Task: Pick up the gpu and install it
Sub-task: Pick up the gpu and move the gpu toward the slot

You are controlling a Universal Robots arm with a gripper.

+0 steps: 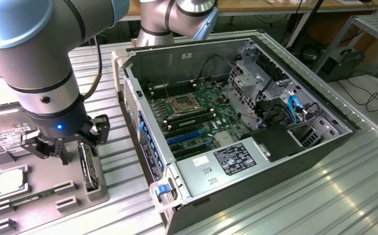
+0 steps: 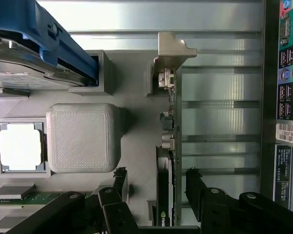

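Note:
The gpu (image 1: 89,169) is a thin dark card standing on its edge in a slot of the grey fixture tray (image 1: 45,183), at the exterior view's lower left. In the wrist view I see the gpu (image 2: 168,146) edge-on, with its pale metal bracket (image 2: 174,48) at the far end. My gripper (image 1: 63,146) hangs just above the tray, beside and over the card. My gripper (image 2: 156,192) is open, its dark fingers (image 2: 119,183) standing on either side of the card's near end without touching it.
The open computer case (image 1: 293,147) lies on the slatted metal table, motherboard (image 1: 195,117) exposed; its rear ports (image 2: 288,73) face the tray. The tray also holds a hard drive (image 1: 3,134) in a blue caddy (image 2: 39,39), a processor (image 2: 20,146), a grey block (image 2: 83,138) and a memory stick (image 2: 34,197).

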